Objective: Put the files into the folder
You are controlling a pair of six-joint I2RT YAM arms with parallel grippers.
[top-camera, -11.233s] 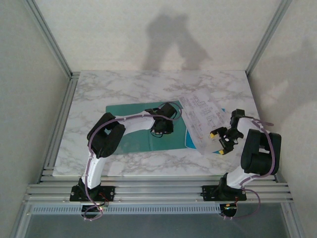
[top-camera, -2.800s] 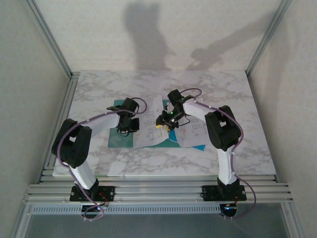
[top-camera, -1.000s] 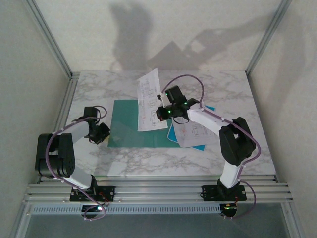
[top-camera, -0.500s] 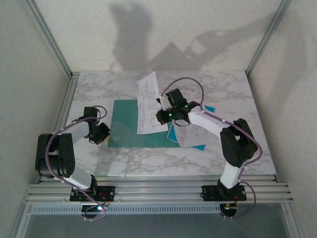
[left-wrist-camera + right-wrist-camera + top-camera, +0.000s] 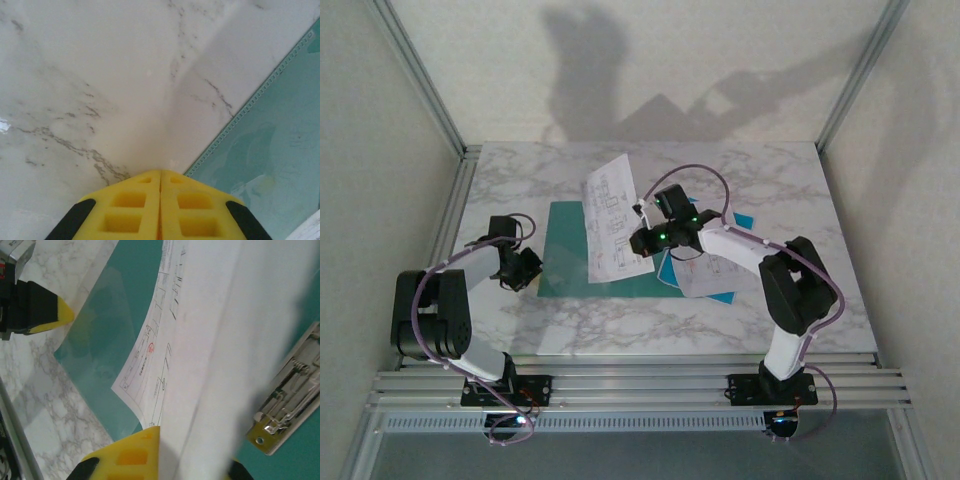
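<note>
The teal folder (image 5: 563, 262) lies open on the marble table. My right gripper (image 5: 645, 240) is shut on one of the files, a white printed sheet (image 5: 608, 215) that hangs tilted above the folder's middle. In the right wrist view the sheet (image 5: 200, 340) runs between my yellow fingers (image 5: 135, 452) and hides one of them, with the folder (image 5: 117, 315) below. Another of the files (image 5: 710, 272) lies flat at the folder's right edge, mostly beyond it. My left gripper (image 5: 528, 268) is shut on nothing. Its tips (image 5: 160, 174) rest on the marble just beside the folder's left edge (image 5: 280, 145).
A metal clip (image 5: 287, 395) is fixed inside the folder, to the right of the held sheet. The table (image 5: 750, 170) sits between white walls with aluminium posts (image 5: 420, 75) at the corners. Bare marble runs along the back and the right side.
My right gripper has carried the sheet leftward and higher, so it now hangs further over the folder's left half. The left arm has moved leftward off the folder.
</note>
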